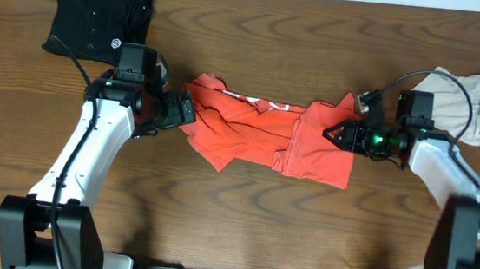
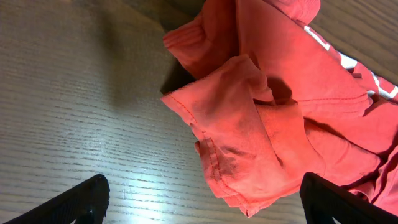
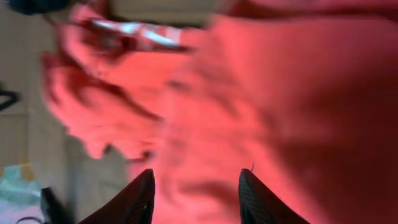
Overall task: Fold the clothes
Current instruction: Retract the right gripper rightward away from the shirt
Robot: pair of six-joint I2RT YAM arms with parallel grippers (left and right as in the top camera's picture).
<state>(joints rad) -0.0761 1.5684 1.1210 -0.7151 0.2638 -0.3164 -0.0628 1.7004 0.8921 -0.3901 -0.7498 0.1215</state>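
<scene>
Brown wooden tabletop (image 1: 239, 239): a crumpled red-orange cotton T-shirt (image 1: 266, 137) stretches arm to arm, left tool (image 1: 187, 112) wide open, right tool (image 1: 339, 133) half-parted, one at each end.

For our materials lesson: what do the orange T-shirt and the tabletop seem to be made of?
Orange T-shirt: soft knit cloth, probably cotton, matte; creases and stitched hems show. Tabletop: wood or wood-look laminate, faint sheen; grain lines show.
</scene>
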